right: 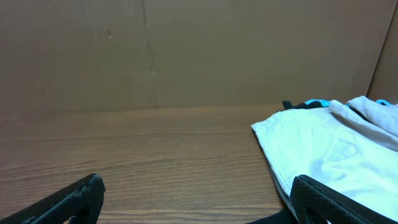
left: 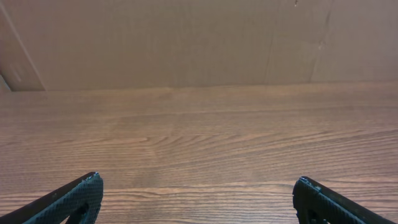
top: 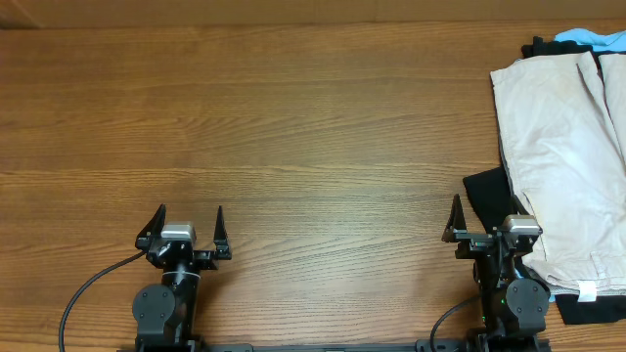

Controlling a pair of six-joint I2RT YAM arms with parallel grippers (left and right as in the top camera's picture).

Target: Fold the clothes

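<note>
Left gripper point(top: 189, 217) and right gripper point(top: 486, 220) gape wide, empty. The beige shorts point(top: 558, 147) beside the right one look unfolded.

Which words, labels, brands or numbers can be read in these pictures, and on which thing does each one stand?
No text can be read in any view.
Small white tag at the near edge of the beige shorts: too small to tell whether it bears any print.
Cardboard wall behind the table: plain, no print shows.
</note>
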